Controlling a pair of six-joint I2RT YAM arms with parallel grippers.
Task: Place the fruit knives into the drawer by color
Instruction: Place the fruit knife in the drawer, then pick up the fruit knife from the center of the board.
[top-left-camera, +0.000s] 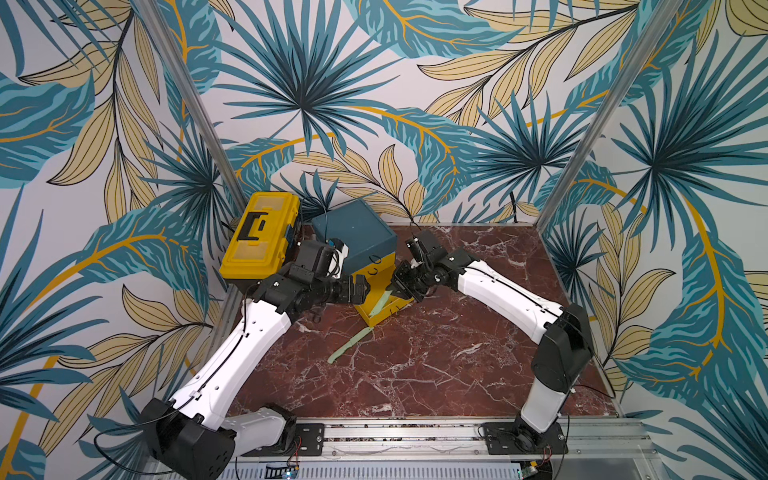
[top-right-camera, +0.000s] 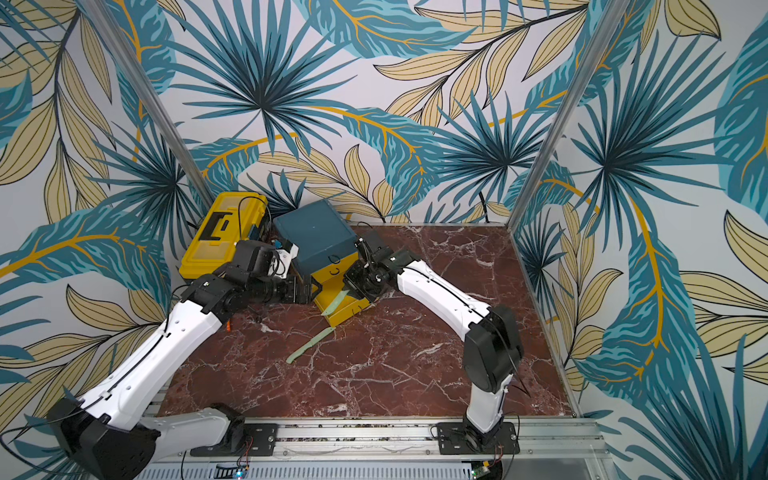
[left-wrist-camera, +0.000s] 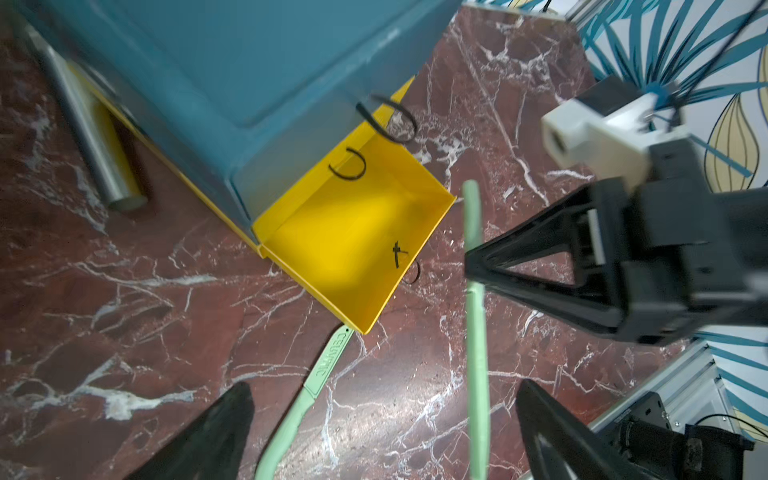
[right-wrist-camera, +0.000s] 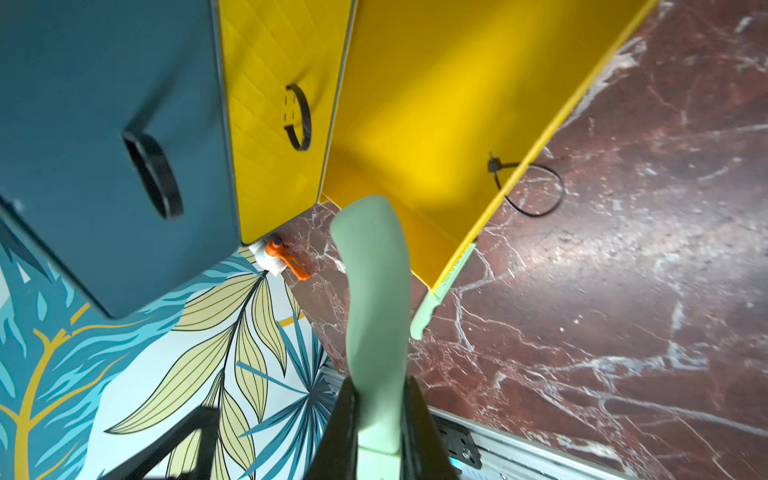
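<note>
My right pincer (top-left-camera: 395, 290) is clenched on a pale green knife (right-wrist-camera: 374, 291), which slants down over the pulled-out bottom drawer (left-wrist-camera: 332, 241) of the dark teal chest (top-left-camera: 353, 232). I cannot tell whether its tip touches the yellow drawer. In the right wrist view the gripped end is visible between the black fingers (right-wrist-camera: 336, 428).

My left pincer (left-wrist-camera: 380, 395) is released, spread wide and holding nothing, just beside the open drawer's left side.

A second green knife (top-left-camera: 351, 345) lies flat on the marble table (top-left-camera: 436, 357), its blade end at the drawer's front corner. The blade carries raised capitals, perhaps "CERAMIC", but the middle letters are too soft for me to be sure. Its handle end is cut off in the left wrist view.

The upper two drawers are shut, so their contents are hidden from me. The bottom drawer's black loop pull (left-wrist-camera: 409, 272) is half hidden behind its front wall.

A grey metal cylinder (left-wrist-camera: 91, 137) lies beside the chest, partly cut off. The yellow toolbox (top-left-camera: 259, 237) shows no writing I can read.
</note>
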